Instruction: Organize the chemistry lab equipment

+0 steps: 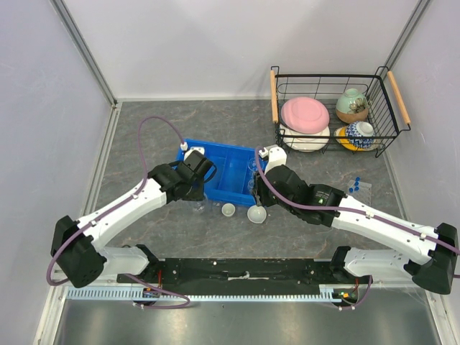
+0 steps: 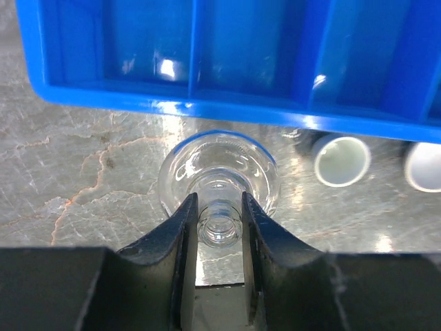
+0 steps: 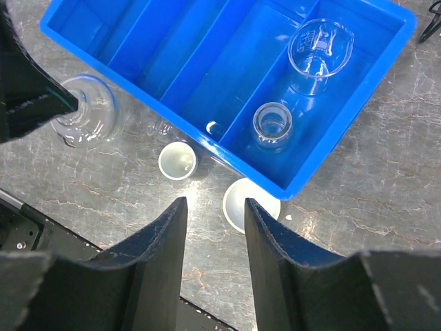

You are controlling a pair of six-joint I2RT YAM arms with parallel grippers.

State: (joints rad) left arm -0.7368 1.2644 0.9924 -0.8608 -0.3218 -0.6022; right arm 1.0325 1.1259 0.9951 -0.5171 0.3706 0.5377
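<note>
Chemistry lab equipment (image 1: 256, 213) is roughly a third sorted, by my read. Nearest: left hand (image 2: 219, 207) clenched on the neck of the flask (image 2: 219, 176), at 7 o'clock of the blue tray (image 3: 207, 62), just outside its near wall. Small white dish (image 3: 178, 160) and larger white dish (image 3: 234, 200) sit on the table (image 1: 144, 136) at tray's 6 o'clock. Right hand (image 3: 215, 203) hovers over them, released, holding nothing. Inside the tray's right-end compartment: large beaker (image 3: 319, 52), small beaker (image 3: 272, 124), done. Blue-capped tubes (image 1: 353, 187) with clear rack (image 1: 363, 194) at tray's 3 o'clock, well apart. Left: flask, both dishes, tubes.
</note>
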